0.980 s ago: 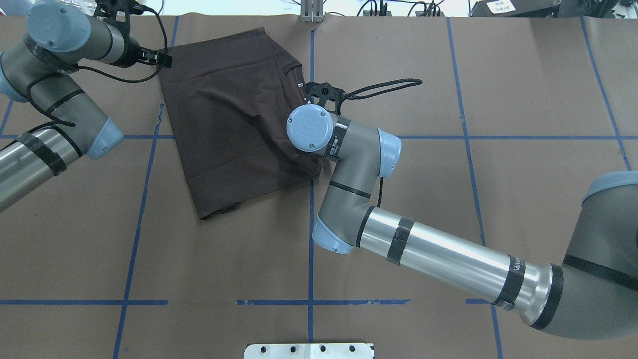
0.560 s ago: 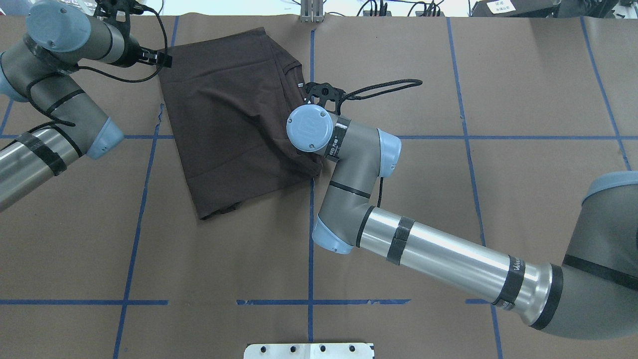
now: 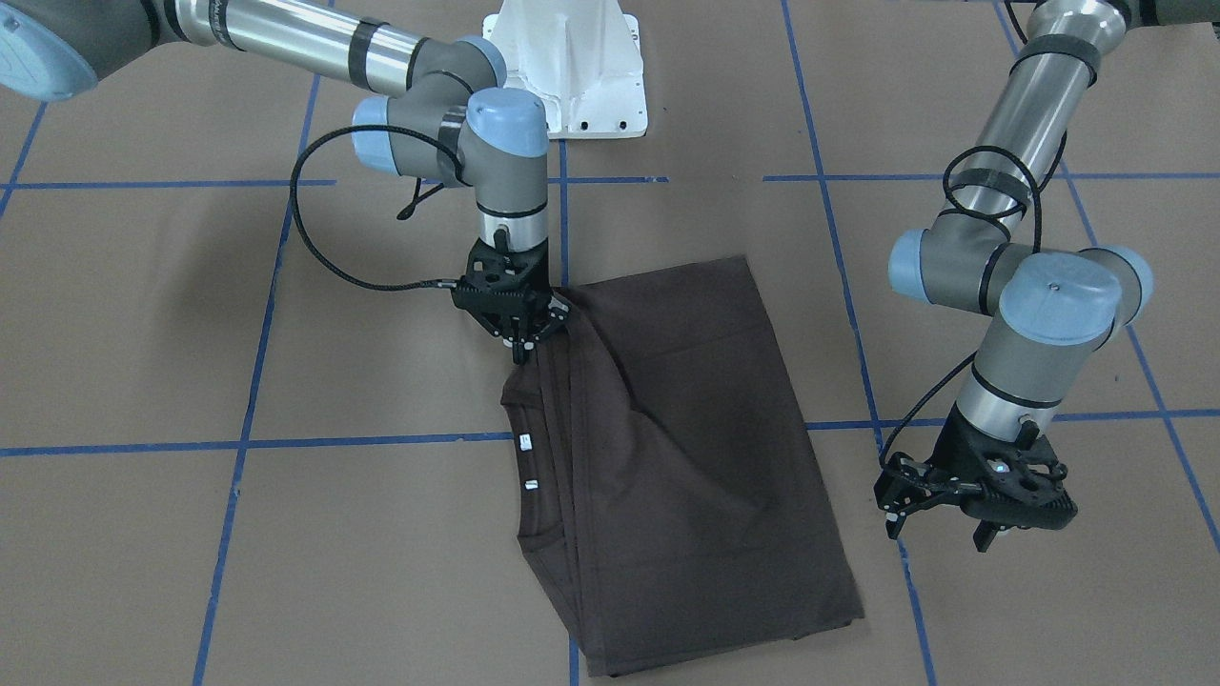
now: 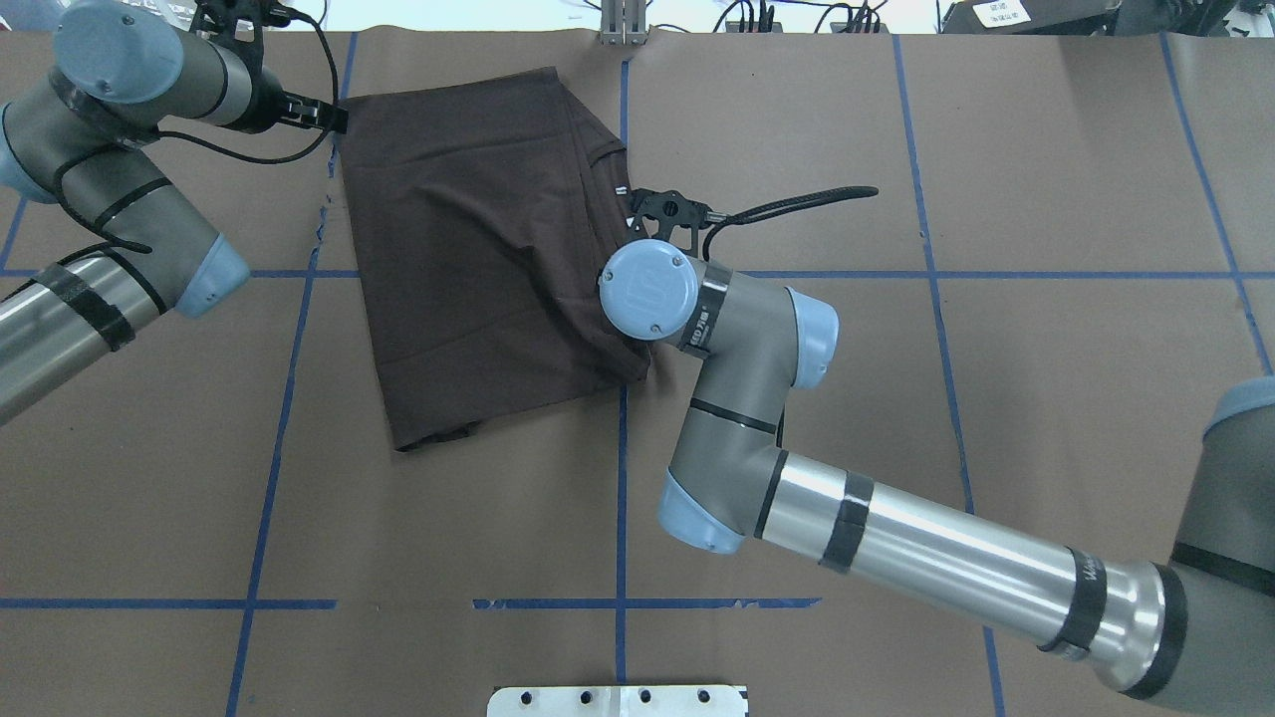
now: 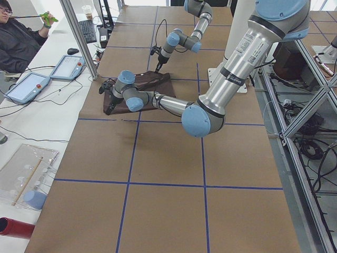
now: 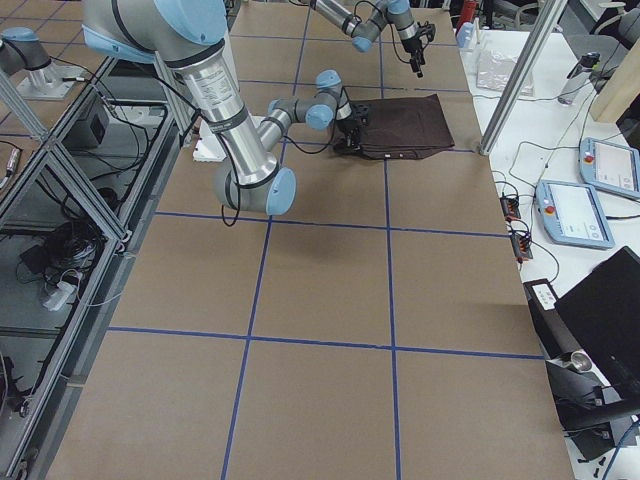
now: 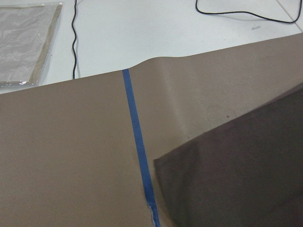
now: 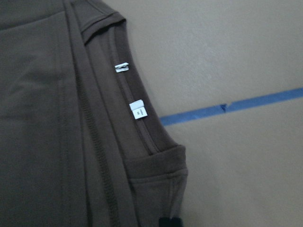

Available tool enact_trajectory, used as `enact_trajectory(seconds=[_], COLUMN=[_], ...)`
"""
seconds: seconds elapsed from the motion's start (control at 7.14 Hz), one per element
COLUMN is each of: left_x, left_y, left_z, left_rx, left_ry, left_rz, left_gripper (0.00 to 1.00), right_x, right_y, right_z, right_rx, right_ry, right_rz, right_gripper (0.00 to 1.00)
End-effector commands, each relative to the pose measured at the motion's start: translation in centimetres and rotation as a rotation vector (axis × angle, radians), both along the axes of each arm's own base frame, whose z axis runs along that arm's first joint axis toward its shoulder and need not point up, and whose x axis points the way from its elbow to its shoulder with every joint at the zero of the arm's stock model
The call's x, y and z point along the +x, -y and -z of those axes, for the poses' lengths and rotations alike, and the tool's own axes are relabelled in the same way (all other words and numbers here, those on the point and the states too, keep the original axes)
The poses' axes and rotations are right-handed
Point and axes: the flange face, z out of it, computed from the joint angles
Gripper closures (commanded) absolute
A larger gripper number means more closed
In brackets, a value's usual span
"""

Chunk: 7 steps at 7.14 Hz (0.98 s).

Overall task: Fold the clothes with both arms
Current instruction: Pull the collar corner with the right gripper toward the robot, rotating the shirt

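The dark brown T-shirt (image 3: 686, 457) lies folded on the brown paper table, and it also shows in the overhead view (image 4: 468, 249). Its collar with two white neck tags (image 8: 137, 109) faces my right arm. My right gripper (image 3: 522, 351) is shut on the shirt's folded edge beside the collar, and one black fingertip (image 8: 169, 222) shows at the cloth. My left gripper (image 3: 939, 529) hangs open and empty just off the shirt's far corner, not touching it. The left wrist view shows that shirt corner (image 7: 236, 179).
Blue tape lines (image 4: 623, 478) cross the paper. The white base pedestal (image 3: 569, 67) stands on the robot's side. The table's far edge (image 4: 777, 30) has cables behind it. A side table with tablets (image 5: 31, 87) and a metal post (image 5: 79, 37) stand beyond it.
My right arm has moved toward the robot and slightly to the right, dragging the shirt with it. The shirt's far corner has slid away from my left gripper, which stayed put.
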Motion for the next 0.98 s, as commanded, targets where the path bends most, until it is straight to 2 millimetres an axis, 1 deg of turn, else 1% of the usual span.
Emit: enact_trajectory(seconds=[0.0, 0.14, 0.28, 0.42, 0.56, 0.7, 0.84], left_x=[0.2, 0.5, 0.5, 0.6, 0.6, 0.6, 0.6], left_y=[-0.1, -0.2, -0.2, -0.3, -0.3, -0.3, -0.3], left_z=[0.1, 0.1, 0.1, 0.1, 0.1, 0.1, 0.1], left_rx=[0.001, 0.001, 0.001, 0.002, 0.002, 0.001, 0.001], left_ry=[-0.001, -0.001, -0.001, -0.002, -0.002, -0.001, -0.001], left_rz=[-0.003, -0.007, -0.007, -0.009, -0.009, -0.009, -0.009], left_gripper=[0.00, 0.00, 0.00, 0.00, 0.00, 0.00, 0.00], right_x=[5.3, 6.0, 6.8, 7.1, 7.0, 7.1, 6.9], right_y=[-9.8, -11.9, -12.5, -13.2, -13.8, -13.9, -14.1], right_z=[-2.9, -4.6, -5.7, -6.0, -6.9, -7.0, -6.1], right_rx=[0.050, 0.055, 0.054, 0.056, 0.062, 0.064, 0.071], right_ry=[-0.017, -0.034, -0.048, -0.048, -0.067, -0.069, -0.055], right_rz=[0.044, 0.046, 0.052, 0.062, 0.065, 0.067, 0.083], right_gripper=[1.00, 1.00, 1.00, 1.00, 1.00, 0.49, 0.00])
